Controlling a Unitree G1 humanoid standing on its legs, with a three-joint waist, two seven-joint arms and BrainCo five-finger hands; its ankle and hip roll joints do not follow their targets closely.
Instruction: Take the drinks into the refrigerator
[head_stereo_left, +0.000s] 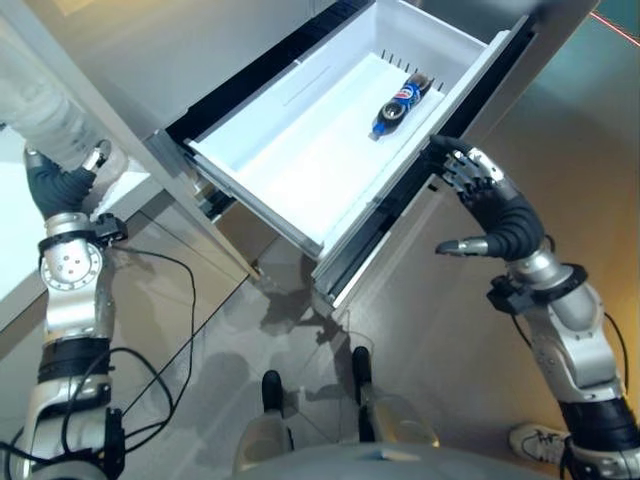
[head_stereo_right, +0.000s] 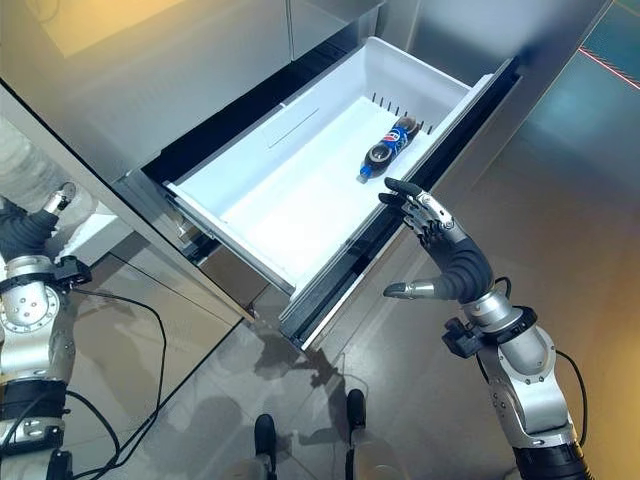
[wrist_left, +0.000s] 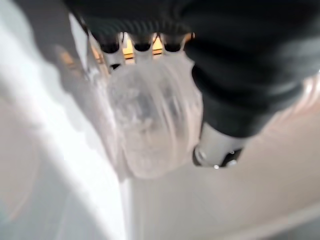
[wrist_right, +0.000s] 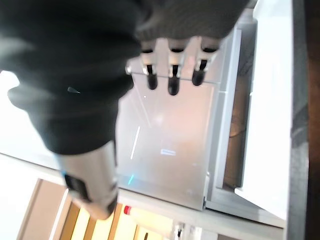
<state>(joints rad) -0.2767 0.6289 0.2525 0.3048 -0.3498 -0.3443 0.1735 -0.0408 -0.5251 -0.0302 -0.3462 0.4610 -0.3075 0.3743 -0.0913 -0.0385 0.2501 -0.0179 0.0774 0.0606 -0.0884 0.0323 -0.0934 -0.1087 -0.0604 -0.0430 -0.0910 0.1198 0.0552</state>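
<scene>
A dark cola bottle (head_stereo_left: 400, 103) with a blue label lies on its side at the far end of a white refrigerator drawer (head_stereo_right: 225, 230), which stands pulled out. My right hand (head_stereo_left: 490, 215) is open, its straight fingers (wrist_right: 172, 75) at the drawer's outer front edge and its thumb apart. At the far left my left hand (head_stereo_left: 58, 188) is up by a white surface. In the left wrist view a clear plastic bottle (wrist_left: 150, 125) sits between its fingers and thumb, which curl round it. The same bottle (head_stereo_left: 45, 120) rises above the hand.
The refrigerator's steel front (head_stereo_left: 150, 50) runs above and beside the drawer. A white tabletop (head_stereo_left: 20, 250) lies at the left edge. A white shoe (head_stereo_left: 530, 440) stands on the floor at the lower right.
</scene>
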